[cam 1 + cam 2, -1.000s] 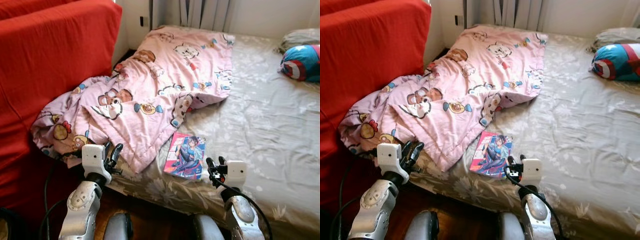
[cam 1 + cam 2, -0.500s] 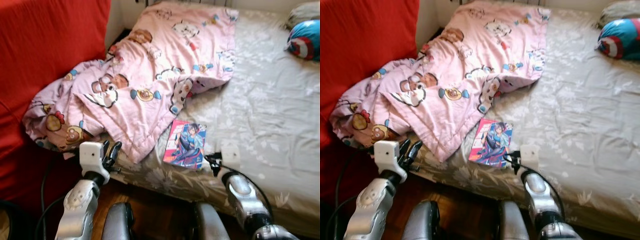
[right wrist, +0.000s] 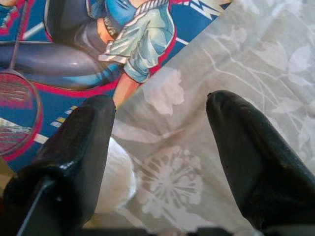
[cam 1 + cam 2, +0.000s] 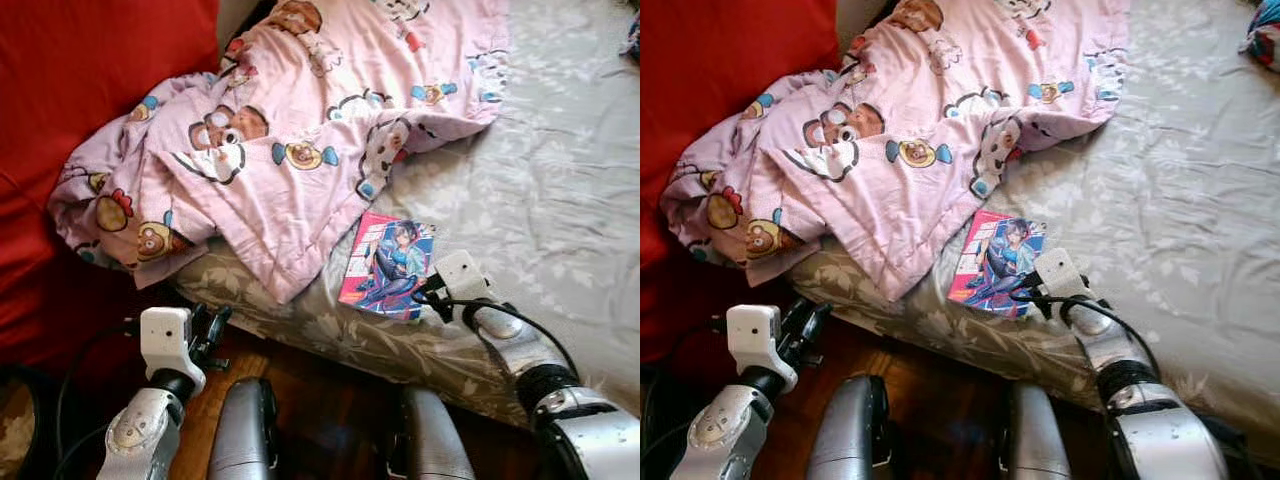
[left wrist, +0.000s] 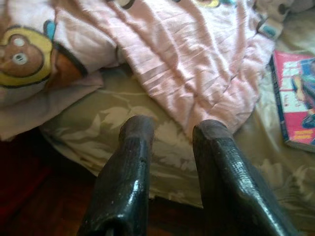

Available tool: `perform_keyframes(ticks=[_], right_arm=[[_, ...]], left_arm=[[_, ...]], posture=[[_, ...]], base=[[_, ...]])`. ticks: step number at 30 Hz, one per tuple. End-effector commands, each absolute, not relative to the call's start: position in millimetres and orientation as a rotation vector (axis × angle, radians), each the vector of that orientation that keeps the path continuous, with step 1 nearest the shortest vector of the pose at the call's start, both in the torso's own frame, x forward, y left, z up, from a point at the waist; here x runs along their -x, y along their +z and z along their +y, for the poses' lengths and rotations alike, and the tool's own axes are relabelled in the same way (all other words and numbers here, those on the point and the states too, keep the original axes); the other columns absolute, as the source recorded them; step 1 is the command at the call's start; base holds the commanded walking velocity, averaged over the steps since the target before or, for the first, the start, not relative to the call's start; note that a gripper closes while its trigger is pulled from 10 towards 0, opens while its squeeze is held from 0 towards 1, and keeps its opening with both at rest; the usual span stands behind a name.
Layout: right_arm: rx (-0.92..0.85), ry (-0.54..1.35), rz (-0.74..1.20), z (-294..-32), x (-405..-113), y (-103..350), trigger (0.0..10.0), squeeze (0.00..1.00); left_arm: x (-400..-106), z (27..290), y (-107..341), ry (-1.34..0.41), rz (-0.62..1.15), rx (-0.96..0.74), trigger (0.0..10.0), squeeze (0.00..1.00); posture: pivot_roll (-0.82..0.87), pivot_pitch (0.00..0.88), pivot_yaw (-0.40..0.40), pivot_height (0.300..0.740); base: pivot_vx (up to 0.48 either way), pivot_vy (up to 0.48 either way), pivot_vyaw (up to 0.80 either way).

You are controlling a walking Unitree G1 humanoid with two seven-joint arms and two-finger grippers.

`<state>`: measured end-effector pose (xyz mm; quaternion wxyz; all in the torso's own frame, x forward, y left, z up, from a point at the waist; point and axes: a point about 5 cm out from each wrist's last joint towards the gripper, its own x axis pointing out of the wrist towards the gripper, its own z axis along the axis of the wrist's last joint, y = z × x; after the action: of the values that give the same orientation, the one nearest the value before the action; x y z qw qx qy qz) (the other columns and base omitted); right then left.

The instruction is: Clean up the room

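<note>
Right pincer [image 3: 157,147] spread open, empty, beside book [image 4: 388,264] on bed [image 4: 560,200]; left pincer [image 5: 172,162] open, empty, near blanket [image 4: 300,150].

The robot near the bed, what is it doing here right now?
The robot is tidying a bedroom. Its right gripper, fingers open, is at the near right corner of a pink comic book that lies flat on the grey bed sheet. One finger is at the book's edge, and the book is not yet gripped. A rumpled pink blanket lies next to the book and spills toward the red sofa. The left gripper, also open, hangs by the bed's edge over the wooden floor.
</note>
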<state>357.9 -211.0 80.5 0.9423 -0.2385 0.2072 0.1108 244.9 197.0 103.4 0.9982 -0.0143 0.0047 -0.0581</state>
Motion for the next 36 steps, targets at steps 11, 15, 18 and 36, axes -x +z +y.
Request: perform_keyframes(ticks=[11, 15, 18, 36], right_arm=[[0.608, 0.385, 0.521, -222, -352, 78, 10.0, 0.0], [0.619, 0.422, 0.552, -224, -350, 76, 10.0, 0.0], [0.643, 0.449, 0.596, -226, -346, 71, 10.0, 0.0], [0.67, 0.46, 0.648, -219, -338, 55, 10.0, 0.0]], left_arm=[[-239, 201, 101, -0.105, 0.044, 0.018, 10.0, 0.0], [-238, 200, 101, -0.106, 0.047, 0.013, 10.0, 0.0], [-237, 200, 100, -0.109, 0.055, 0.011, 10.0, 0.0], [-234, 201, 102, -0.108, 0.065, -0.002, 10.0, 0.0]], posture=[[0.12, 0.325, 0.023, 0.602], [0.12, 0.327, 0.027, 0.602], [0.12, 0.328, 0.029, 0.602], [0.14, 0.347, 0.039, 0.602]], base=[[0.0, 0.0, 0.0], [0.0, 0.0, 0.0], [0.0, 0.0, 0.0], [0.0, 0.0, 0.0]])
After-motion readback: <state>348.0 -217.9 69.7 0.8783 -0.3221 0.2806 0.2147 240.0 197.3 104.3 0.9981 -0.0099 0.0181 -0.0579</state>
